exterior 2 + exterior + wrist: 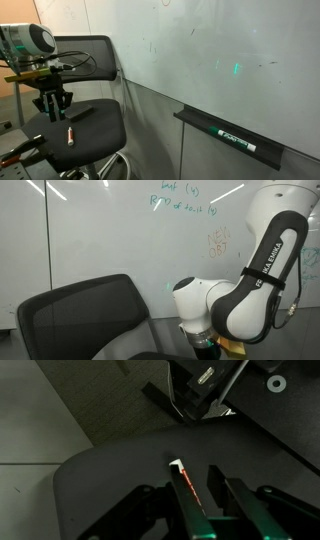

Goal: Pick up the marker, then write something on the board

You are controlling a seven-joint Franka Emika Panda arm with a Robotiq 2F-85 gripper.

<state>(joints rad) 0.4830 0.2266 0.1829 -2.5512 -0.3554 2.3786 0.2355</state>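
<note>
The marker [70,134], red with a white end, lies on the black seat of an office chair [100,125]. My gripper [54,104] hangs just above the seat, pointing down beside the marker. In the wrist view the marker [177,463] runs along the inner edge of one finger [190,510], and my gripper [197,472] is open with a gap showing between its jaws. Nothing is gripped. The board [220,50] is a large glossy whiteboard filling the wall, with green handwriting [185,205] on it. In that exterior view the gripper and the marker are below the frame.
A dark ledge [200,124] under the board carries another marker [236,138]. The chair's mesh back [85,60] rises close behind the gripper. Its backrest [85,305] fills the lower left of an exterior view. The chair's base [205,380] shows at the top of the wrist view.
</note>
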